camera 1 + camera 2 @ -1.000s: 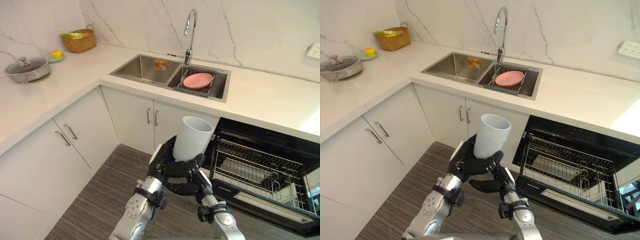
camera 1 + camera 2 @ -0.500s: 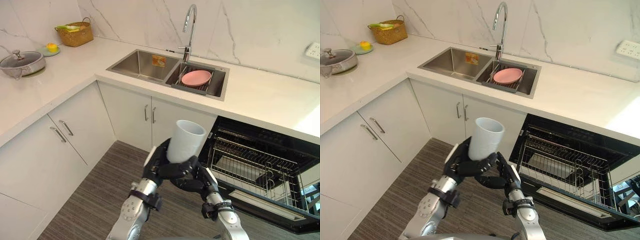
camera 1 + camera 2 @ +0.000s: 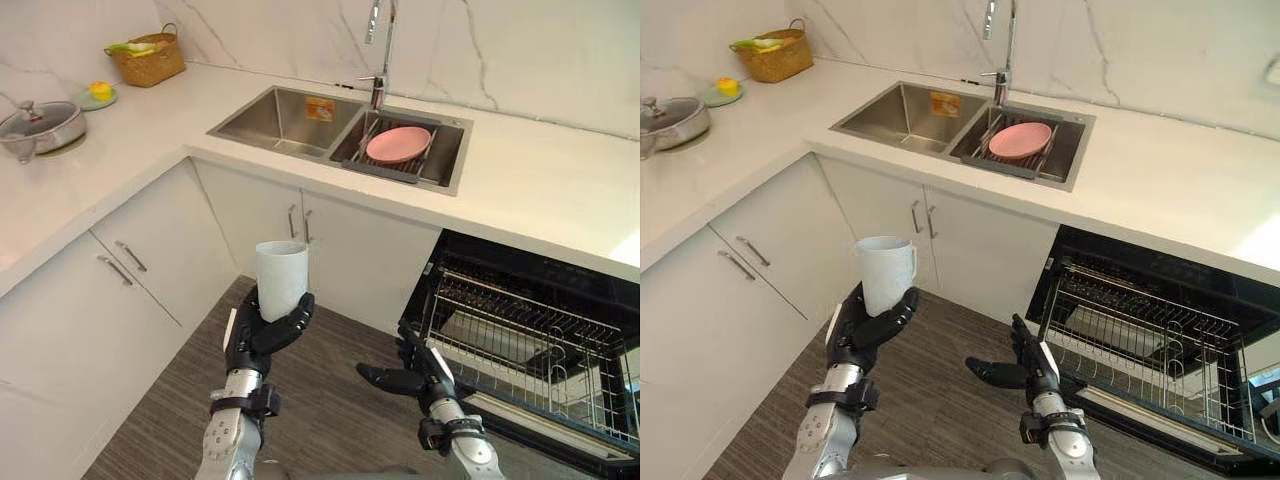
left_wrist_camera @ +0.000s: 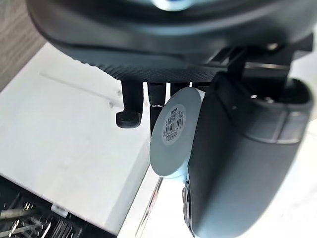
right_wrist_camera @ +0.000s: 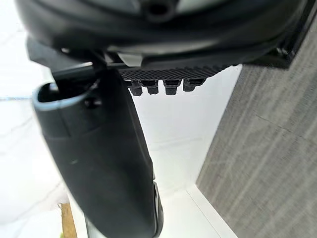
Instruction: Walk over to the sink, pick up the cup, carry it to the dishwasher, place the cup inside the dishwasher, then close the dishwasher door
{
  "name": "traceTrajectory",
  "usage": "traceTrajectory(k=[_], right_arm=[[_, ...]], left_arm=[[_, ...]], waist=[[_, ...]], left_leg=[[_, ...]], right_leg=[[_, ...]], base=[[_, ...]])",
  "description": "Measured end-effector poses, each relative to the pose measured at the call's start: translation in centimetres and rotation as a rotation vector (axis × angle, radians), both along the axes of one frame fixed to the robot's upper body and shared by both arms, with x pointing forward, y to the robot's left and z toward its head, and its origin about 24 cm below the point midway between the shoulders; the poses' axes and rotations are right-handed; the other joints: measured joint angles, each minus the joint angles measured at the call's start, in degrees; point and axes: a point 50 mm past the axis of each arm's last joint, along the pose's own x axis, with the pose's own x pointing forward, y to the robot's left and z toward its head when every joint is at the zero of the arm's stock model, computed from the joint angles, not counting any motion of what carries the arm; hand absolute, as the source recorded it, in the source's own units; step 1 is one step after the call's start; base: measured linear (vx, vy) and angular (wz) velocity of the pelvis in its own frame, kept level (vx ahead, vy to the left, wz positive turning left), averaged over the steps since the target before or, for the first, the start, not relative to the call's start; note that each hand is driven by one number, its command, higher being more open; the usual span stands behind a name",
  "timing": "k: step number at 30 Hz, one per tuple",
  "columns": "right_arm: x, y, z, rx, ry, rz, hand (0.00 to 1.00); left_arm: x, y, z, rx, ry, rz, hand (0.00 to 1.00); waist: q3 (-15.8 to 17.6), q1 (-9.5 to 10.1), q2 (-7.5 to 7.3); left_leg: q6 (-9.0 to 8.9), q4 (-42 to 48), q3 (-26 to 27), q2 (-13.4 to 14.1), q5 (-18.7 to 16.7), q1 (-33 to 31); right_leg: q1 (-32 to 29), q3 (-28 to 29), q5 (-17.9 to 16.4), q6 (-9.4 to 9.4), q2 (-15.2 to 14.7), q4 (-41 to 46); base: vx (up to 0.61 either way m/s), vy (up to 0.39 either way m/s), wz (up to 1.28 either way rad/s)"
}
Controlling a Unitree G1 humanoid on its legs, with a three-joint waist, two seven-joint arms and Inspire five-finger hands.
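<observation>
One hand is doing the carrying: the left hand (image 3: pixel 258 338) is curling its fingers and thumb round the lower part of the white cup (image 3: pixel 281 278), which is standing upright, mouth up, at about seven o'clock from the middle of the head view. In the left wrist view the cup's flat base is showing beside the fingers, with the thumb lying along one side.

The right hand (image 3: pixel 400 379) is hanging empty at four o'clock of the cup, well apart from it, with its fingers relaxed and spread.

The cup is looking stiff, smooth-walled and light enough for one hand. It is probably glazed, so it is likely slippery and liable to chip on a hard knock. A wrap low on the wall is seeming the safest hold, leaving the rim free for setting down.

The open dishwasher (image 3: pixel 520 262) is waiting at three o'clock of the cup, its wire rack (image 3: pixel 520 335) pulled into sight. The sink (image 3: pixel 290 118) is lying at twelve o'clock, with a pink plate (image 3: pixel 398 144) in its right basin.
</observation>
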Motion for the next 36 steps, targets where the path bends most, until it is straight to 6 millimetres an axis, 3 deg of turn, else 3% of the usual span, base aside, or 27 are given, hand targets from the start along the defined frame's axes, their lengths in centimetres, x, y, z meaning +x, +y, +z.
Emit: traceTrajectory(k=[2,4,6,7,10,11,12,14,17,18,20,21,24,25,27,29,30,31,32,33,34,36], right_arm=[[0.1,-0.4,0.1,-0.011,-0.006,-0.013,1.00],[0.1,-0.9,0.3,-0.032,-0.017,0.004,1.00],[-0.1,-1.2,0.2,-0.040,-0.009,0.009,1.00],[-0.6,-1.2,0.0,-0.034,0.006,0.003,1.00],[-0.6,-0.3,-0.4,0.007,0.012,0.013,1.00],[-0.8,0.1,-1.0,0.028,0.040,0.016,1.00],[-1.3,0.4,-1.6,0.039,0.072,0.021,1.00],[-1.3,0.7,-1.7,0.042,0.075,0.035,1.00],[-0.4,0.9,-1.2,0.043,0.044,0.053,1.00],[-0.1,1.1,-0.9,0.045,0.024,0.064,1.00],[0.1,1.3,-0.5,0.048,0.006,0.080,1.00],[0.6,0.6,0.0,0.018,-0.013,0.096,1.00],[1.3,0.0,0.8,-0.008,-0.048,0.067,1.00],[1.4,0.0,1.0,-0.011,-0.059,0.055,1.00],[1.5,0.1,1.3,-0.014,-0.069,0.037,1.00],[1.3,0.1,1.2,-0.017,-0.060,0.023,1.00],[1.4,0.2,1.2,-0.017,-0.063,0.027,1.00],[1.5,0.2,1.3,-0.019,-0.067,0.026,1.00],[1.6,0.2,1.3,-0.023,-0.065,0.027,1.00],[1.6,0.0,1.3,-0.030,-0.065,0.029,1.00],[1.6,0.0,1.2,-0.029,-0.061,0.026,1.00],[1.6,0.4,1.1,-0.012,-0.060,0.022,1.00]], left_arm=[[-0.3,0.0,0.1,-0.003,-0.006,-0.009,0.00],[-0.8,0.2,0.9,-0.010,-0.040,-0.009,0.00],[-0.8,0.3,1.0,-0.009,-0.051,-0.017,0.00],[-0.9,0.4,0.9,-0.005,-0.048,-0.019,0.00],[-0.5,1.1,1.3,0.011,-0.068,-0.007,0.00],[-0.6,1.5,1.1,0.024,-0.059,0.002,0.00],[-0.7,1.6,1.1,0.030,-0.055,0.001,0.00],[-0.3,1.5,1.6,0.027,-0.081,0.000,0.00],[0.4,1.4,2.0,0.021,-0.102,-0.001,0.00],[0.4,1.5,2.0,0.023,-0.097,0.008,0.00],[0.2,1.7,1.8,0.029,-0.088,0.015,0.00],[0.1,1.1,0.9,0.017,-0.040,0.001,0.00],[0.4,-0.4,0.8,-0.006,-0.041,-0.055,0.00],[0.3,-0.8,0.8,-0.015,-0.038,-0.066,0.00],[0.3,-1.6,0.9,-0.030,-0.042,-0.094,0.00],[0.6,-2.0,1.2,-0.036,-0.061,-0.114,0.00],[0.6,-2.0,1.3,-0.038,-0.068,-0.114,0.00],[-0.8,-1.8,0.7,-0.031,-0.037,-0.117,0.00],[-1.1,-1.7,0.5,-0.025,-0.034,-0.123,0.00],[-1.9,-1.6,0.5,-0.022,-0.032,-0.134,0.00],[-2.1,-1.5,0.5,-0.019,-0.031,-0.139,0.00],[-2.5,-1.6,0.3,-0.013,-0.018,-0.158,0.00]], waist=[[0.1,0.19,0.24],[-0.5,0.95,1.70],[-1.5,1.36,1.77],[-3.4,0.77,1.27],[-2.9,0.56,-0.68],[-2.2,0.40,-1.00],[-2.3,0.17,-0.55],[-2.1,-0.02,-0.03],[-1.2,-0.25,1.25],[-1.3,-0.22,0.99],[-1.5,-0.21,-0.27],[-1.8,-0.53,0.92],[0.3,-0.21,2.90],[0.7,0.53,3.13],[0.6,1.51,2.90],[0.6,1.61,2.92],[0.8,1.68,2.66],[0.7,1.93,2.75],[0.6,2.10,2.93],[0.5,2.31,3.82],[0.7,2.37,3.71],[0.4,1.81,3.04]], left_leg=[[0.20,-1.5,-1.5,-1.9,-0.4,-2.4],[1.10,-4.4,-1.6,-1.4,-0.2,-5.1],[4.33,-1.4,-1.2,-2.3,1.5,-5.4],[6.17,-1.0,-0.2,-4.2,0.0,-5.2],[8.09,-2.4,2.8,-7.1,-2.2,-1.7],[8.57,-4.0,3.7,-7.7,-2.6,2.3],[8.70,-6.2,3.9,-7.5,-3.1,5.9],[8.37,-10.4,4.0,-6.6,-2.9,9.9],[6.86,-14.9,4.5,-4.1,-2.8,15.0],[5.56,-15.2,5.7,-4.1,-3.3,16.7],[4.69,-14.8,6.2,-5.3,-3.8,18.0],[4.08,-10.5,4.4,-4.5,-6.0,19.4],[3.17,9.0,3.1,0.1,-4.2,12.8],[3.66,19.9,2.8,2.9,0.4,9.1],[4.04,25.7,1.4,4.2,-2.7,5.1],[4.27,21.3,-1.0,2.9,-6.8,1.6],[4.39,14.6,-3.2,0.9,-8.0,1.0],[4.29,6.3,-6.8,-1.5,-7.9,1.3],[4.13,2.2,-8.7,-2.2,-7.1,1.6],[4.11,-5.6,-11.8,-2.4,-1.7,2.3],[3.61,-5.7,-11.6,-2.4,0.0,2.7],[4.63,-9.6,-8.9,-3.9,0.6,5.1]], right_leg=[[1.7,1.0,-1.1,0.26,-1.1,-1.0],[1.3,3.0,-3.9,1.98,-1.0,1.5],[1.1,4.9,-7.7,3.42,-2.1,5.1],[1.2,4.8,-9.2,3.82,-4.1,7.2],[-7.7,0.3,-6.3,4.72,-9.0,27.4],[-9.2,-3.1,-5.4,4.13,-11.3,33.8],[-9.7,-6.3,-5.9,3.16,-11.4,35.8],[-11.8,-10.1,-6.3,2.90,-9.3,33.8],[-15.9,-17.6,-6.0,3.04,-5.1,22.8],[-17.2,-20.5,-3.1,2.40,-4.2,17.4],[-17.7,-21.3,2.9,-0.60,-4.1,12.6],[-16.0,-21.4,6.2,-3.57,-3.2,10.6],[-10.2,-20.6,5.7,-3.55,1.2,4.2],[-7.7,-18.9,5.3,-4.17,3.1,2.3],[-5.2,-15.4,4.5,-5.23,4.8,0.4],[-4.5,-11.6,4.6,-5.21,5.3,-0.6],[-4.3,-8.3,5.1,-4.39,5.2,-1.0],[-3.8,-5.1,6.0,-3.00,5.0,-1.5],[-3.9,-3.8,6.1,-2.77,5.1,-1.3],[-4.2,-1.8,5.7,-1.70,5.8,-1.2],[-4.1,-0.7,5.4,-1.18,5.8,-0.9],[-3.9,2.0,5.9,0.53,4.3,-1.8]], base=[[0.11,0.128,-0.34],[0.19,0.234,-0.53],[0.30,0.317,-0.45],[0.34,0.286,-0.30],[0.37,0.234,-0.33],[0.40,0.155,-0.37],[0.40,0.127,-0.26],[0.38,0.073,-0.11],[0.38,0.014,-0.15],[0.38,-0.009,-0.29],[0.45,-0.069,-0.35],[0.51,-0.124,-0.35],[0.33,-0.104,-0.36],[0.35,-0.067,-0.78],[0.31,-0.013,-1.04],[0.25,0.052,-1.10],[0.29,0.118,-1.36],[0.23,0.127,-1.36],[0.20,0.157,-1.19],[0.12,0.148,-0.80],[0.12,0.207,-0.80],[0.07,0.198,-0.55]])
